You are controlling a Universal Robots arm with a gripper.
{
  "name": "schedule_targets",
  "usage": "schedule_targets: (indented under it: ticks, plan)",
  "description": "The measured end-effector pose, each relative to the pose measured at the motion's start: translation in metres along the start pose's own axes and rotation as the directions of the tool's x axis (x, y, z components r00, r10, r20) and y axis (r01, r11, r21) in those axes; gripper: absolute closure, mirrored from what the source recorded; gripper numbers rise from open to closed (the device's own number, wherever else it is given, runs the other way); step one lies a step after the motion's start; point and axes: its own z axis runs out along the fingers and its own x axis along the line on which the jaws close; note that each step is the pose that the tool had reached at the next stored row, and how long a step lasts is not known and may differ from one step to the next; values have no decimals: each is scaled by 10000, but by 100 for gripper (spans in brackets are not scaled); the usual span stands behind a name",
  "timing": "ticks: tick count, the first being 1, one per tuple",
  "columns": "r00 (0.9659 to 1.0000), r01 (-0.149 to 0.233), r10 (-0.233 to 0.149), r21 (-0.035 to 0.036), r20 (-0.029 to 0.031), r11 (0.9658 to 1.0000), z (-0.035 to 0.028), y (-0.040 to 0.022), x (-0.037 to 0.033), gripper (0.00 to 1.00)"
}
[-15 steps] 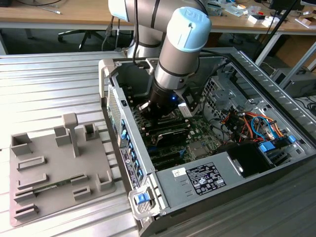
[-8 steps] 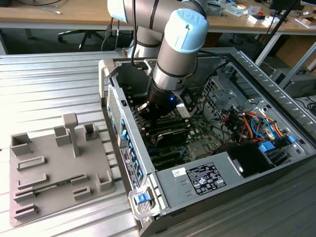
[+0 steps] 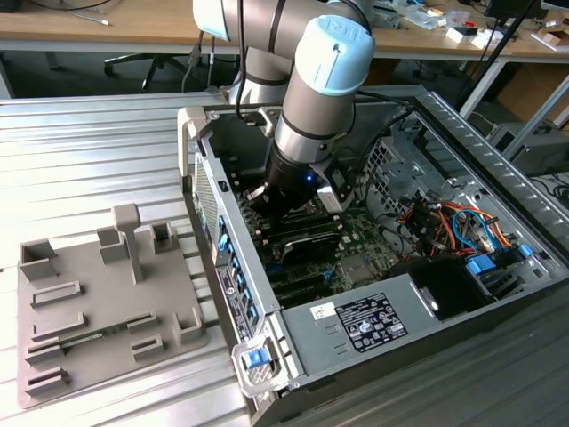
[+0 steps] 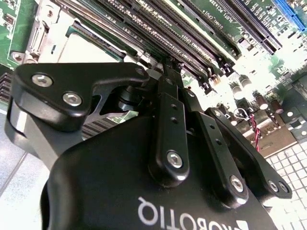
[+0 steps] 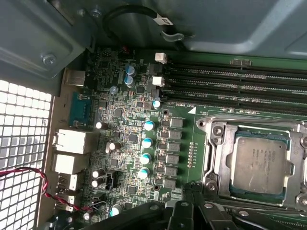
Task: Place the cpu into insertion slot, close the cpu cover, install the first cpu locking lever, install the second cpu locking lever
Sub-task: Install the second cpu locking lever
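Note:
The cpu (image 5: 259,165), a flat square chip with a grey metal top, lies in its socket on the green motherboard. The cpu cover (image 5: 221,158), a silver metal frame, lies flat around the chip's edges. In the second wrist view the cpu (image 4: 84,45) shows past the black gripper body, again inside the silver frame. My gripper (image 4: 168,64) hangs low over the board beside the socket, its fingers drawn together with nothing visible between them. Its black tips (image 5: 184,194) sit just off the socket's corner. In the exterior view the arm (image 3: 307,133) reaches down into the open computer case (image 3: 267,356).
Long black memory slots (image 5: 240,81) run along one side of the socket, and a row of capacitors (image 5: 146,143) stands on another side. A black cable (image 5: 139,14) loops over the case wall. A grey fixture plate (image 3: 98,302) lies at the exterior view's left of the case.

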Motion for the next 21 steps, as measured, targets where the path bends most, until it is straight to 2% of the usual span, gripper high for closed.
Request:
schedule_targets:
  ticks: [3,5,8,10,13,15,16,17,20,21]
  plan:
    - [10000,-1,1,11,-2,10000,-58,5,1,89]
    - [10000,-3,3,17,-5,10000,-68,2,-33,89]
    - [10000,-4,4,13,-48,10000,-69,-12,-153,89]
    - [10000,-5,5,8,-90,10000,-70,-24,-271,89]
    - [9998,-12,12,-3,-175,10000,-72,-46,-487,89]
    - [9998,-13,13,-3,-195,10000,-75,-55,-573,89]
    - [9998,-12,12,0,-197,10000,-83,-56,-584,89]
    - [9998,-11,11,-2,-195,10000,-105,-54,-590,89]
    - [9998,-14,14,-3,-194,10000,-241,-47,-594,89]
    - [9998,-13,13,-3,-194,10000,-338,-42,-594,89]
